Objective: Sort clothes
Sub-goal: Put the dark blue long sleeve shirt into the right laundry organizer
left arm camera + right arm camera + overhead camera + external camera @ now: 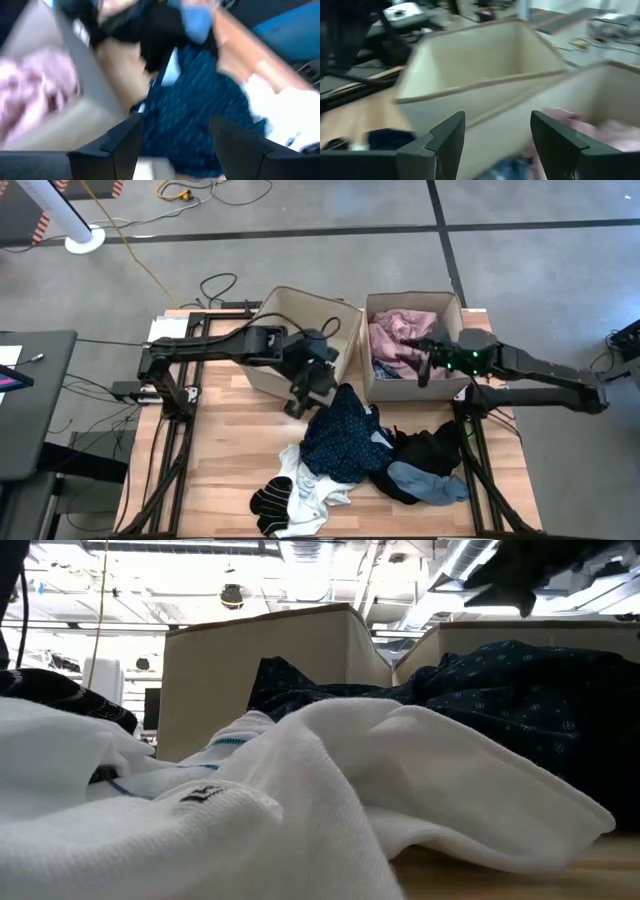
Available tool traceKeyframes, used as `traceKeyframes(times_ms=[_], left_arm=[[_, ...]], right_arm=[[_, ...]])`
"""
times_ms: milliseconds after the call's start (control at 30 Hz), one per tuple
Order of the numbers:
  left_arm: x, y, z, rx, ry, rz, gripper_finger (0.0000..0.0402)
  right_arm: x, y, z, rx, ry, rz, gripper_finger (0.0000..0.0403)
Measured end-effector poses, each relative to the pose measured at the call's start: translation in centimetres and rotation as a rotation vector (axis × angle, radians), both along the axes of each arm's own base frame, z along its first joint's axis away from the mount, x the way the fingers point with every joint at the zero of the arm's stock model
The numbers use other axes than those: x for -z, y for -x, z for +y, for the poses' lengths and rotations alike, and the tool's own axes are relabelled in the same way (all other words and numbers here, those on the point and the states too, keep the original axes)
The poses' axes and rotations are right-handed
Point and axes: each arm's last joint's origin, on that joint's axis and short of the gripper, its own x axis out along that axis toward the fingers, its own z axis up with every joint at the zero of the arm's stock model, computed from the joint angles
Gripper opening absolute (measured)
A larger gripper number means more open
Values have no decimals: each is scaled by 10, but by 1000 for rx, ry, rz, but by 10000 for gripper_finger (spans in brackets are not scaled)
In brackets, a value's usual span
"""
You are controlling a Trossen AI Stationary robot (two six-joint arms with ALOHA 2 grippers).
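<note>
The clothes lay mostly in a loose heap on the wooden tabletop (230,450), in front of the two bins: a dark navy garment (343,435) with a fine pale print on top, crumpled black pieces (430,450) and a light blue piece (430,482) to one side, white knit fabric (315,488) and black and white striped socks (272,502) at the near edge. All of it was soft and limp, folded on itself with no firm shape, so a pinch would likely lift one layer and drag its neighbours. A pink top (395,335) lay bunched in the right bin (452,305), suggesting that bin collected one sort while the left bin (270,305), which looked empty, waited for another. Both bins were beige, square and stiff-walled with open tops, easy targets for dropping cloth from above. The left end effector (308,385) hung just beside the front wall of the left bin, over the edge of the navy garment, with its fingers (120,145) spread and nothing between them, apparently lined up for a pick. The right end effector (428,360) sat over the right bin above the pink top, its fingers (445,137) likewise apart and empty, consistent with a garment just released there.
</note>
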Motion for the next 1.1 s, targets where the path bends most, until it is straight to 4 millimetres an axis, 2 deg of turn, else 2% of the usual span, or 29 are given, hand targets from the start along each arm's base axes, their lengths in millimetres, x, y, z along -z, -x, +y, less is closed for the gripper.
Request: traceKeyframes(times_ms=[200, 467, 733, 867, 1100], left_arm=[[-32, 21, -14, 56, -31, -159, 224], [-76, 64, -12, -70, -102, -323, 224], [-93, 100, -5, -265, -165, -331, 224], [-94, 115, 3, -375, -194, -284, 224], [-97, 142, 14, -486, -143, -228, 224]], right_arm=[[-1, -3, 26, -200, 19, -7, 244], [3, -9, 59, -435, 22, 25, 244], [12, -24, 90, -578, 33, 79, 244], [18, -32, 105, -633, 38, 102, 244], [35, -49, 123, -674, 50, 175, 244]])
